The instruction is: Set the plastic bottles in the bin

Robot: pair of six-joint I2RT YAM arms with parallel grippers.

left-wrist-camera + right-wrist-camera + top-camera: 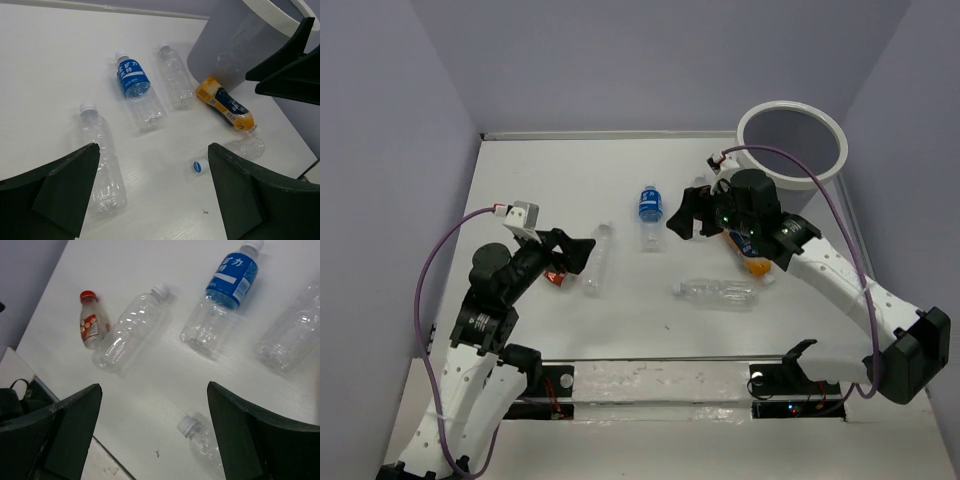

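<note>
While our left gripper (152, 152) hangs with fingers wide apart near a clear bottle (102, 160), our right gripper (154, 390) is just as wide apart above the table (540, 190), and neither holds anything. We see six bottles lying on their sides outside the bin (790, 103) at the far right corner. They are that clear bottle, a red-capped bottle (92, 322) beside it, a blue-label bottle (650, 213) mid-table, a second clear bottle (175, 82), a third clear bottle (718, 292), and an orange bottle (225, 102) just beside the bin.
</note>
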